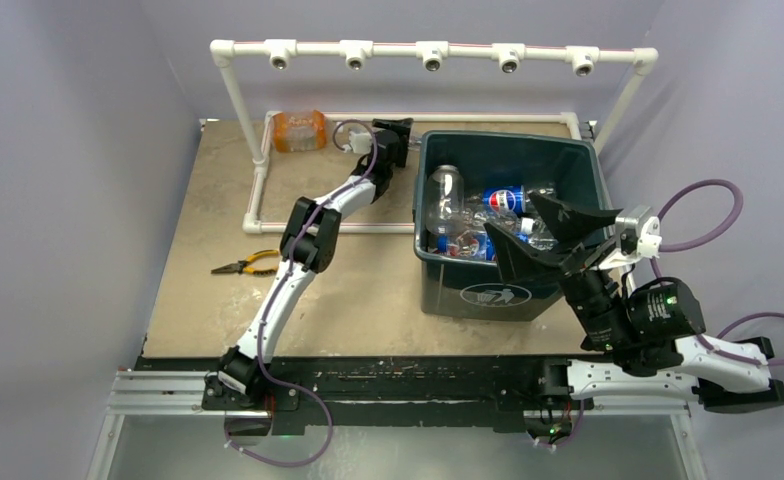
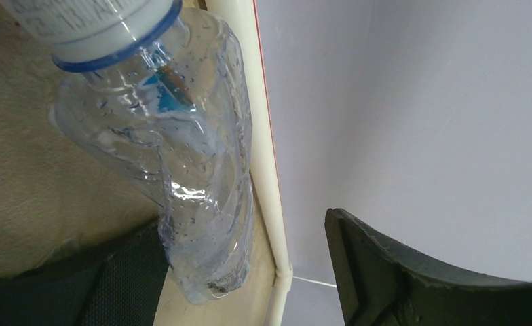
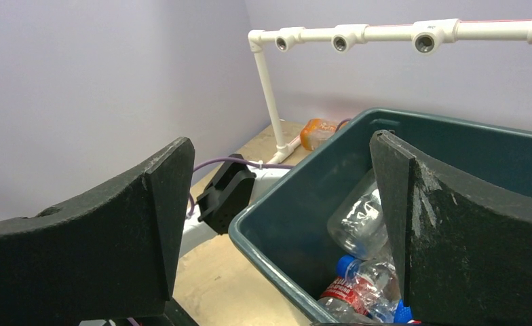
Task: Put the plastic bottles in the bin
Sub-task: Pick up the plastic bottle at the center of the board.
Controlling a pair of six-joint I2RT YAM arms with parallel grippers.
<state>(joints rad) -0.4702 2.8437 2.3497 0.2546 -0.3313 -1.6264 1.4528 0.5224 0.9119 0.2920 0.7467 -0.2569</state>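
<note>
- My left pincer (image 2: 246, 238) is at the bin's far left corner, just outside the dark green rectangular plastic bin (image 1: 508, 137), low over the tan counter (image 1: 368, 290).
- Its jaws are spread. A clear crumpled plastic bottle (image 2: 182, 156) lies between them, against the left finger (image 2: 114, 285). The right finger (image 2: 399, 278) stands apart from it.
- That bottle is see-through and badly dented, with a blue ring under a white printed label at one end. Small droplets speckle the inside.
- It rests on the counter alongside a white plastic pipe frame (image 2: 263, 136), which runs left from the bin.
- My right pincer (image 1: 543, 235) hangs above the bin's near right corner, its jaws spread wide with nothing between them.
- The bin has tapered sides, a thick rim and a white logo on its near wall.
- Inside the bin lie several bottles. A clear bottle (image 1: 446, 195) sits by the left wall and a blue-labelled bottle (image 1: 505, 200) is toward the middle.
- The right wrist view also shows a red-labelled bottle with a blue cap (image 3: 348, 288) near the bottom of the bin.
- An orange plastic bottle (image 1: 300, 130) lies on the counter well to the left of the bin, at the far edge inside the pipe frame.
- Yellow-handled pliers (image 1: 243, 266) lie on the counter well to the left of the bin, nearer my bases.
</note>
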